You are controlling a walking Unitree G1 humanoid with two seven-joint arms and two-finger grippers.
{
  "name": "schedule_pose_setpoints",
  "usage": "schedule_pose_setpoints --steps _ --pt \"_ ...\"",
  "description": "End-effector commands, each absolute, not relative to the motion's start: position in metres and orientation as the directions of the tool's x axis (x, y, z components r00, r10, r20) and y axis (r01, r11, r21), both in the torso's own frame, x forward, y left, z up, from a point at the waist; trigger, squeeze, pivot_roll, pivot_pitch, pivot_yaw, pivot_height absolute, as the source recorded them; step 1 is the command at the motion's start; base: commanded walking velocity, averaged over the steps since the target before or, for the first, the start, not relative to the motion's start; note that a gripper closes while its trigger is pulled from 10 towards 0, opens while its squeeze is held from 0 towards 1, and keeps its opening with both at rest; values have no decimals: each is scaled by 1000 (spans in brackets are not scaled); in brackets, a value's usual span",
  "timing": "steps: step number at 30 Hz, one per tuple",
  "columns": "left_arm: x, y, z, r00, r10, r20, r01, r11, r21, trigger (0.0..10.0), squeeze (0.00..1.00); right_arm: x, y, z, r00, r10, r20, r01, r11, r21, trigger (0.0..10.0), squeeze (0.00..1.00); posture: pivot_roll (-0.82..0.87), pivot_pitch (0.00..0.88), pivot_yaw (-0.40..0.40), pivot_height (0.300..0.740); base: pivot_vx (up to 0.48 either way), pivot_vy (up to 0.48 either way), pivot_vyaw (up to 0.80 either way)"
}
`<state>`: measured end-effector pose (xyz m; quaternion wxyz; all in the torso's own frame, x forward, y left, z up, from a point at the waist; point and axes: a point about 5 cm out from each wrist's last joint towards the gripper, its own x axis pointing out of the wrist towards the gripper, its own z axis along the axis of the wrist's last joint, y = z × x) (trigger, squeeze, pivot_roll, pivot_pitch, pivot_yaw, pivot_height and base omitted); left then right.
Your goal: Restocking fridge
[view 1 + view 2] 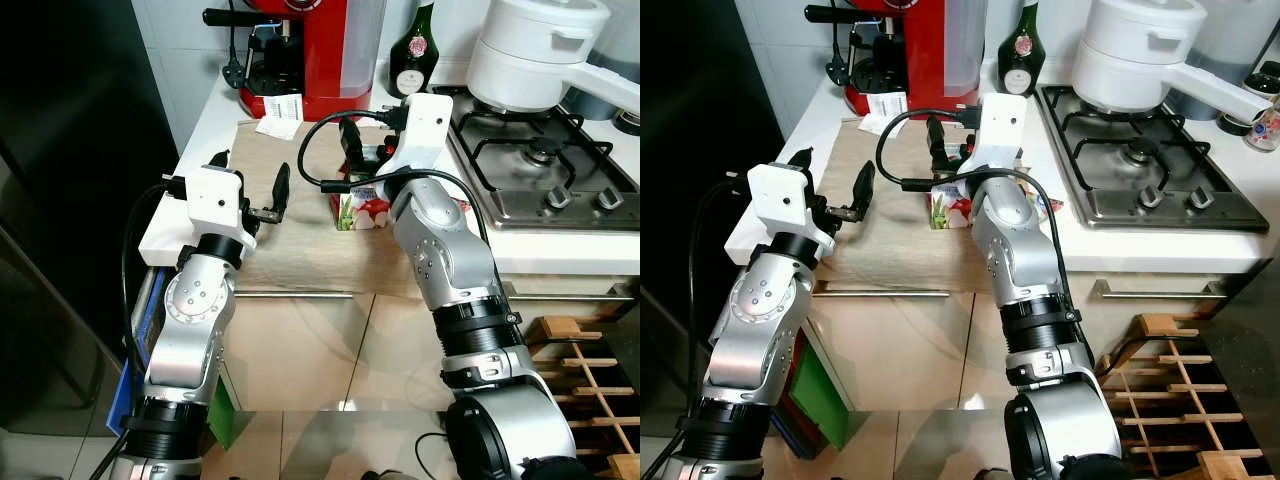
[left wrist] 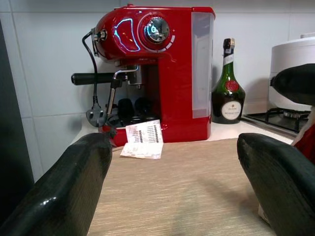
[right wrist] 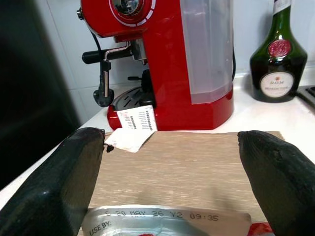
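Left eye view: right claw (image 1: 368, 137) hangs spread over a red-and-white foil pouch (image 1: 358, 208) standing on the wooden bench (image 1: 300, 240); left claw (image 1: 252, 185) is spread beside it. Right wrist view adds the pouch's stamped use-by date beneath the fingers (image 3: 59, 182), and a red espresso machine (image 3: 167, 64) behind.

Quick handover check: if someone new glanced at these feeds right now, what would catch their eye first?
The big red coffee machine at the back of the counter, with a dark green bottle beside it. Next, the right gripper, open, hovering over a small carton on the wooden board, while the open left gripper waits over the board's left side. A white pot sits on the stove to the right.
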<state>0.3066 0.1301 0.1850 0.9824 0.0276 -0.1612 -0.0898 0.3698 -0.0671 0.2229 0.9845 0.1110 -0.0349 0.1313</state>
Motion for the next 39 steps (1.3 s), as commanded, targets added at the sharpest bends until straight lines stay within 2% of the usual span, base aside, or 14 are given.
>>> schedule_pose_setpoints --steps 1,11,16,20,27,33,39 --pt "305 129 186 932 -188 311 171 982 81 10000 0 370 -66 226 962 262 79 -273 934 229 10000 0 17 0 -20 740 0 0 0" --pt "305 127 185 931 -199 306 186 980 74 10000 0 371 -64 223 961 274 24 -273 937 216 10000 0 15 0 -19 740 0 0 0" --pt "304 123 184 928 -225 298 216 974 63 10000 0 373 -66 210 963 257 -86 -254 966 44 10000 0 11 0 -20 740 0 0 0" --pt "304 123 184 928 -223 298 214 975 64 10000 0 373 -69 213 967 246 -62 -248 968 -29 10000 0 8 0 -21 740 0 0 0" --pt "305 122 184 927 -229 298 220 973 65 10000 0 371 -67 213 961 260 -92 -255 965 56 10000 0 6 0 -21 740 0 0 0" --pt "306 122 184 926 -230 298 219 973 71 10000 0 370 -69 229 967 253 -3 -252 965 79 10000 0 4 0 -17 740 0 0 0" --pt "307 121 184 925 -233 300 222 972 74 10000 0 370 -69 220 965 256 -55 -250 964 95 10000 0 3 0 -21 740 0 0 0"
